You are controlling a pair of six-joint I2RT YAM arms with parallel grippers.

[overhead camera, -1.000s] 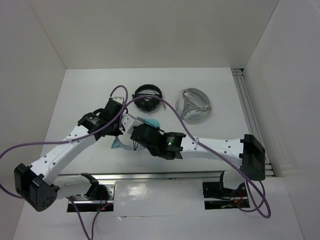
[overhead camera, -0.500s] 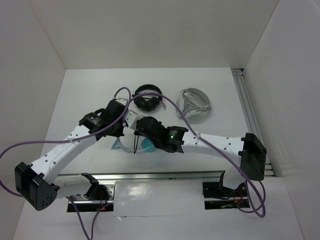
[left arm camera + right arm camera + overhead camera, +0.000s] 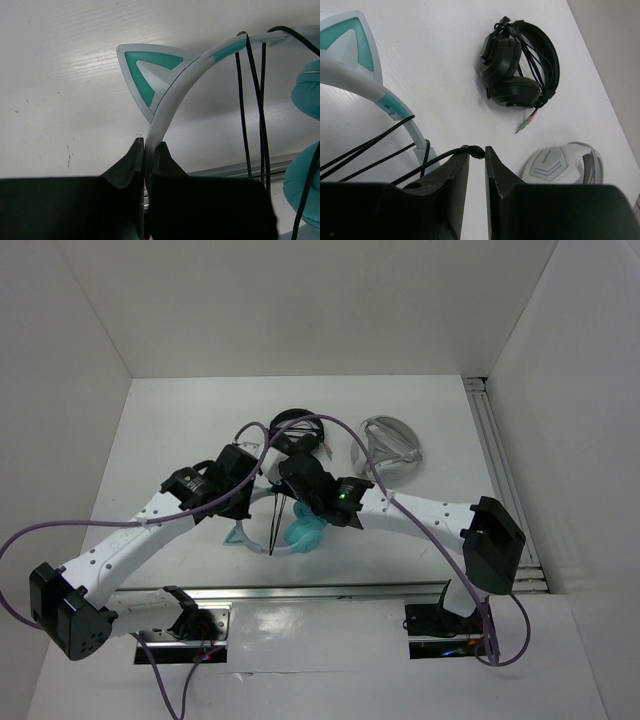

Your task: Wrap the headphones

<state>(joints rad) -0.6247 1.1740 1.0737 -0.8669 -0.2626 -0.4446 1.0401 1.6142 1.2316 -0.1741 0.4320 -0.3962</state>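
Observation:
The teal headphones (image 3: 303, 533) are held above the table's middle, ear cups toward the near edge. My left gripper (image 3: 254, 502) is shut on the pale headband (image 3: 170, 97), just below one cat ear (image 3: 147, 75). The thin black cable (image 3: 244, 105) crosses the headband in two or three strands beside the teal ear cups (image 3: 306, 192). My right gripper (image 3: 477, 151) is slightly open at the cable's thick end (image 3: 472, 150), held just beyond the headband (image 3: 367, 87). In the top view the right gripper (image 3: 290, 472) sits right next to the left one.
The smaller black headphones (image 3: 298, 435), cable bundled and plug loose, lie just beyond my grippers; they also show in the right wrist view (image 3: 520, 65). The grey-white headphones (image 3: 388, 450) lie to their right. A metal rail (image 3: 495, 455) runs along the right wall.
My right gripper has moved a little farther back, carrying the cable. The teal ear cups are now uncovered. The left gripper keeps its hold.

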